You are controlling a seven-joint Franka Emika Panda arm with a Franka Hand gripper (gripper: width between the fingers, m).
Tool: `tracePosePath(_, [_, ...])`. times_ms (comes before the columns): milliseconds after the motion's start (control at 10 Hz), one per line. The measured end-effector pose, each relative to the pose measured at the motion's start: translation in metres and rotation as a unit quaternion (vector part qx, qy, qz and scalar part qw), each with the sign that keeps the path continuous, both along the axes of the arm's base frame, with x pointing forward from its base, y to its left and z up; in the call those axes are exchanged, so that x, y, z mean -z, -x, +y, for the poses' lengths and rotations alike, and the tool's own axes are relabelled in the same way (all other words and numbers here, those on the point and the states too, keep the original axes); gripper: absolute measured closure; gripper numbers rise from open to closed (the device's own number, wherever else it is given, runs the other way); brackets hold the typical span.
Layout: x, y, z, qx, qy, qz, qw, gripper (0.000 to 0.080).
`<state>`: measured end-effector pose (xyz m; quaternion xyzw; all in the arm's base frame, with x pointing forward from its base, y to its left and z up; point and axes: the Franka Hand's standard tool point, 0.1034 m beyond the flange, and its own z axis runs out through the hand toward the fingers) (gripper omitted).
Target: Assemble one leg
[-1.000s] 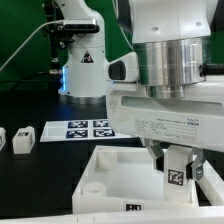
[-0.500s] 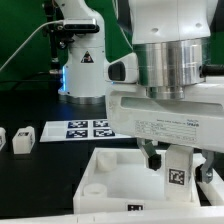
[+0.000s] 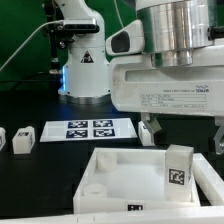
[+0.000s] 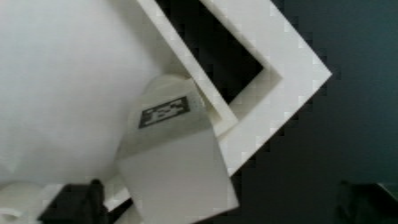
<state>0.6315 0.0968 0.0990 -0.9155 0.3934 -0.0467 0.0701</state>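
Note:
The leg (image 3: 179, 165), a small white post with a black-and-white tag on its face, stands upright at the exterior view's right side of the large white square tray (image 3: 108, 172). My gripper (image 3: 184, 133) hangs just above the leg, open, with its dark fingers (image 3: 147, 131) spread wide and touching nothing. In the wrist view the leg (image 4: 169, 160) stands against the tray's rim (image 4: 267, 70), and the dark fingertips (image 4: 71, 203) sit apart on either side of it.
Two more small white posts (image 3: 22, 139) (image 3: 2, 137) lie at the exterior view's left. The marker board (image 3: 85, 129) lies behind the tray. The arm's white base (image 3: 82, 65) stands at the back. The tray has round sockets (image 3: 93, 186) at its corners.
My gripper has opened, let go of the leg and risen. The leg stays upright in the tray where it was held.

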Motion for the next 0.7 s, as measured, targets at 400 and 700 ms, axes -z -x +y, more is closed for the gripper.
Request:
tracePosePath(400, [0.0016, 0.0005, -0.0002, 0.0, 0.0, 0.001, 1.0, 0.0151])
tracePosePath(700, [0.0016, 0.0005, -0.0003, 0.0, 0.0, 0.001, 1.0, 0.0151])
